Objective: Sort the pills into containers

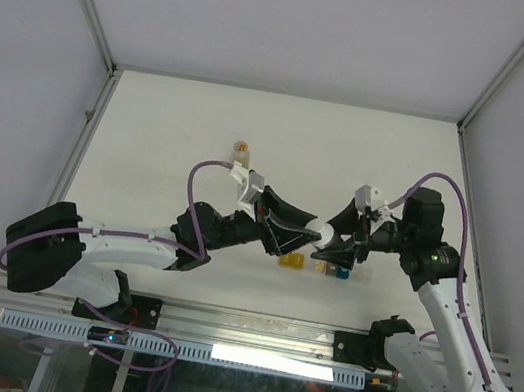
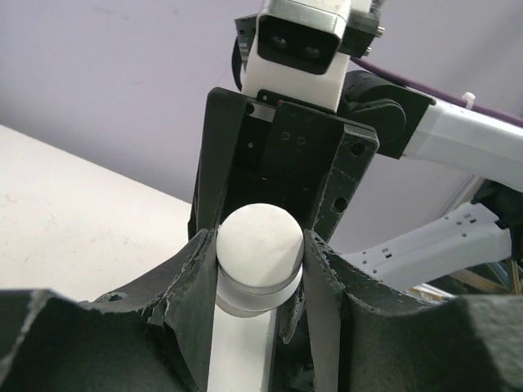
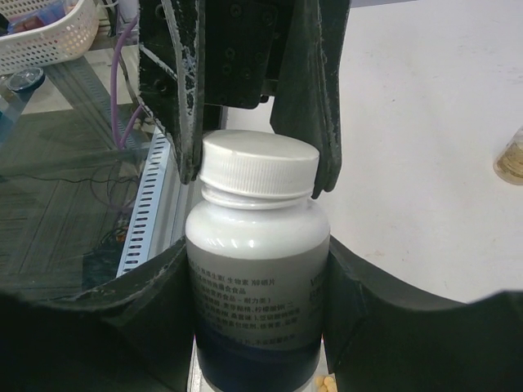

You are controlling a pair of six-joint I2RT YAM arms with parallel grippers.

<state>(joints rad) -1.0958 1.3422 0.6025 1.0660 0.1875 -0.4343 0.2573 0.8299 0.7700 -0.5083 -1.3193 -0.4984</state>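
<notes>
Left end effector: narrow, clamped on the white cap, 1 finger on each side. Its pads look dark and frayed at the edges. Cap has a ribbed rim and sits on the bottle neck.

Right end effector: mid-width, holding the bottle by its body, fingers on both flanks below the shoulder. Bottle is white plastic with a dark lower band on the label; print too small to read. Right wrist view shows the left fingers reaching in from the top onto the cap.

Top view: the 2 arms meet tip to tip over the middle of the worktop, with the bottle tilted between them, cap end higher and toward the left arm. It is off the surface.

Containers: short strip on the worktop, just nearside of the held bottle, between the 2 arms, untouched. Yellow box at the left end, teal box toward the right; clear box hard to make out.

Tiny yellow bits show at the bottom edge of the right wrist view; cannot tell if they are pills.

Amber bottle stands upright farther back on the left, well apart from the strip.

White basket sits off the worktop, upper left in the right wrist view.
</notes>
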